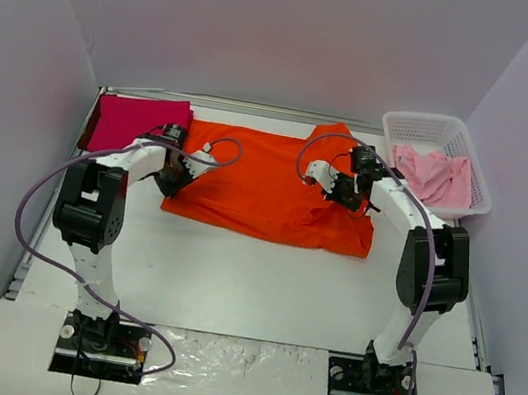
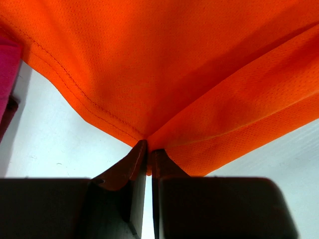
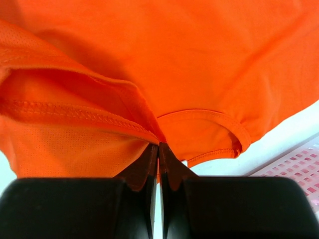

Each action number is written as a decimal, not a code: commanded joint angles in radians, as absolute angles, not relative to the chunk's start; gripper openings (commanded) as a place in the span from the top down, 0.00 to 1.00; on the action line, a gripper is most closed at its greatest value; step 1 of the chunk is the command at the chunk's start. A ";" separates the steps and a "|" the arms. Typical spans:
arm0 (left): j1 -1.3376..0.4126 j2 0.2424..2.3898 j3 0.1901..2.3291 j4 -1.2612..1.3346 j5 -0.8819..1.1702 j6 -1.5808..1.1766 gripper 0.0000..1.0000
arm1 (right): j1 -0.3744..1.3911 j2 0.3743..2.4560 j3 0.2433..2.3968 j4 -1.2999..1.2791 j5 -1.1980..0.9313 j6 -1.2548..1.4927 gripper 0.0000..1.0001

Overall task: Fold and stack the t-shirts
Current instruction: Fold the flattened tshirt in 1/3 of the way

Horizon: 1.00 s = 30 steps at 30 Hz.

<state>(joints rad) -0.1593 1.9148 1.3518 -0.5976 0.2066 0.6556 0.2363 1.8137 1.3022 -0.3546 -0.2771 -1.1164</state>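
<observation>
The bright orange t-shirt (image 1: pixel 266 183) lies spread across the middle of the table. My left gripper (image 1: pixel 172 178) is shut on its left hem, and the orange t-shirt (image 2: pixel 164 64) rises in a pinch from the left gripper (image 2: pixel 148 147). My right gripper (image 1: pixel 344 191) is shut on cloth near the collar, and the orange t-shirt (image 3: pixel 174 59) bunches at the right gripper (image 3: pixel 159 145). The magenta-red t-shirt (image 1: pixel 135 122) lies folded at the far left. The pale pink t-shirt (image 1: pixel 435 174) is crumpled in the basket.
A white lattice basket (image 1: pixel 393 128) stands at the far right; its edge shows in the right wrist view (image 3: pixel 299 167). White walls close in the table on three sides. A purple cable loops over each arm.
</observation>
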 commanded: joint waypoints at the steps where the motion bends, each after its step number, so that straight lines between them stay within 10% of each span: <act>1: -0.150 1.919 1.405 -0.607 0.187 0.673 0.95 | 0.221 1.845 1.359 -0.364 -0.265 -1.120 1.00; 10: -0.152 1.934 1.422 -0.607 0.184 0.666 0.73 | 0.213 1.924 1.402 -0.357 -0.267 -1.114 1.00; 30: -0.130 1.778 1.396 -0.577 0.095 0.620 0.67 | 0.206 1.957 1.428 -0.290 -0.244 -1.052 1.00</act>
<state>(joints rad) -0.1539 1.8698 1.3891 -0.5938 0.1215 0.6476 0.2146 1.9411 1.3857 -0.2989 -0.2611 -1.0771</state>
